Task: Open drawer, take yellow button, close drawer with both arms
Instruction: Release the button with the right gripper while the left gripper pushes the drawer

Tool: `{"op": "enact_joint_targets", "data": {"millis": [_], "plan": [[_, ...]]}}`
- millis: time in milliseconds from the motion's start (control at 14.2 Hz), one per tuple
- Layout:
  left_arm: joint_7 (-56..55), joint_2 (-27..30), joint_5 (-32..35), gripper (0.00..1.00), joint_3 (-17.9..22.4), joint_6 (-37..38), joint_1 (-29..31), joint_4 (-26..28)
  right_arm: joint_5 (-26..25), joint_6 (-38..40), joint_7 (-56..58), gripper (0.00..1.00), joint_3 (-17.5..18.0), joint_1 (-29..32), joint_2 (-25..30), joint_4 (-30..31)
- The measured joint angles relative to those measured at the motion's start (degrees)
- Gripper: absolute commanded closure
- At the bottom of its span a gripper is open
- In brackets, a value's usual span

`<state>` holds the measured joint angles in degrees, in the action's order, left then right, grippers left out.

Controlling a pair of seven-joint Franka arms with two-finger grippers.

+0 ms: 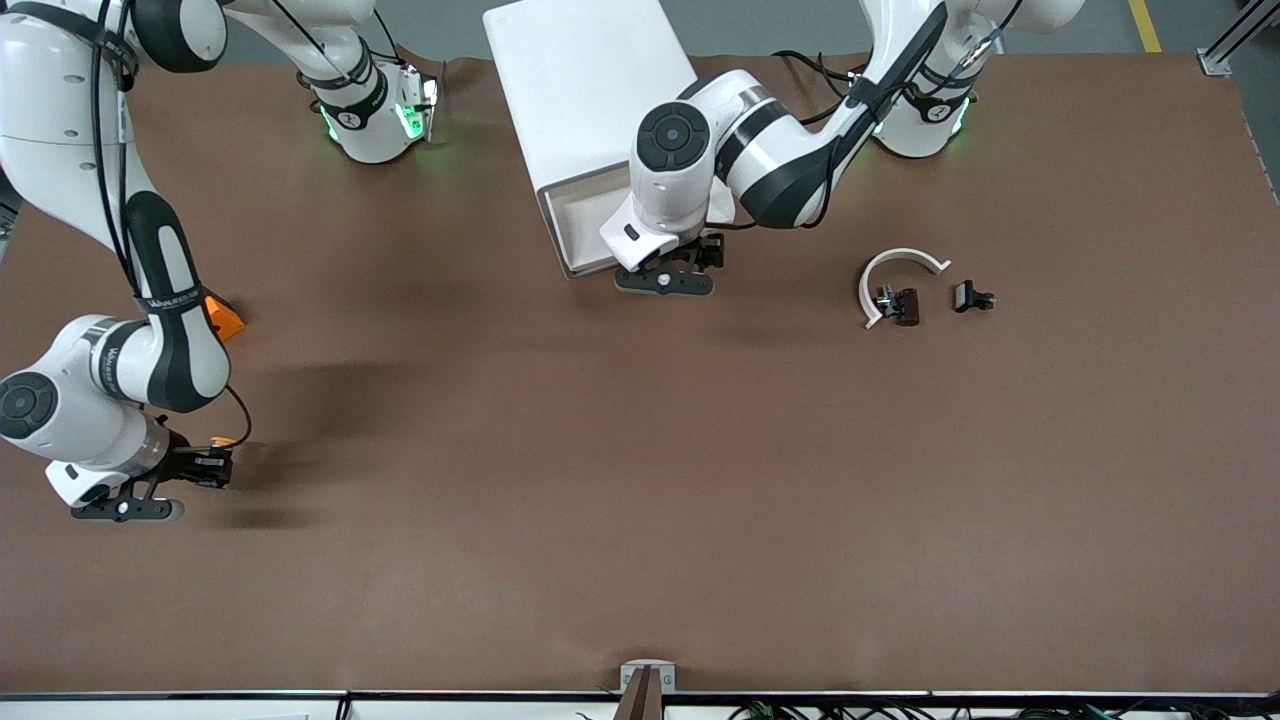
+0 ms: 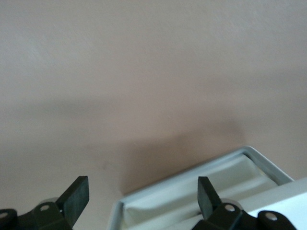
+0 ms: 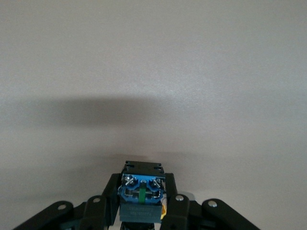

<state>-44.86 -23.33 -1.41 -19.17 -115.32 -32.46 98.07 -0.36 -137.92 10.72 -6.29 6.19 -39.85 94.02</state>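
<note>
**Button out, drawer yet to be shut**

The right end effector was clamped on the button, hanging over bare surface at the right arm's end, well apart from the cabinet, probably to carry it clear of the other arm. The left end effector, its fingers spread wide, hovered just over the front edge of the drawer, which stood pulled out. That placement suited pushing the drawer home, judging by the task.
</note>
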Motion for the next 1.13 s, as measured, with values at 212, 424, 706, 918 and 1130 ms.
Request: {"op": "enact_joint_targets", "data": {"millis": [212, 424, 706, 918, 1130], "plan": [[-4.9, 0.0, -5.8, 0.0, 0.0, 0.0, 0.0, -0.1, 0.0, -0.5, 0.0, 0.34, 0.1, 0.0, -0.8, -0.1], [-11.4, 0.0, -8.3, 0.0, 0.0, 0.0, 0.0, -0.1, 0.7, -0.9, 0.0, 0.0, 0.1, 0.0, -1.4, -0.1], [-13.9, -0.1, -10.7, 0.0, 0.0, 1.0, -0.1, 0.0, 1.8, -0.7, 0.0, 0.0, 0.2, 0.0, -1.4, -0.7], [-14.3, -0.1, -12.9, 0.0, 0.0, 3.2, -1.4, 0.0, 1.8, 3.5, 0.0, 0.0, 0.4, -0.1, 0.1, -2.2], [-15.2, -0.1, -14.5, 0.0, 0.0, 4.3, -2.4, 0.0, 1.8, 14.8, 0.0, 0.0, 0.3, -0.2, 6.3, -3.7]]}}
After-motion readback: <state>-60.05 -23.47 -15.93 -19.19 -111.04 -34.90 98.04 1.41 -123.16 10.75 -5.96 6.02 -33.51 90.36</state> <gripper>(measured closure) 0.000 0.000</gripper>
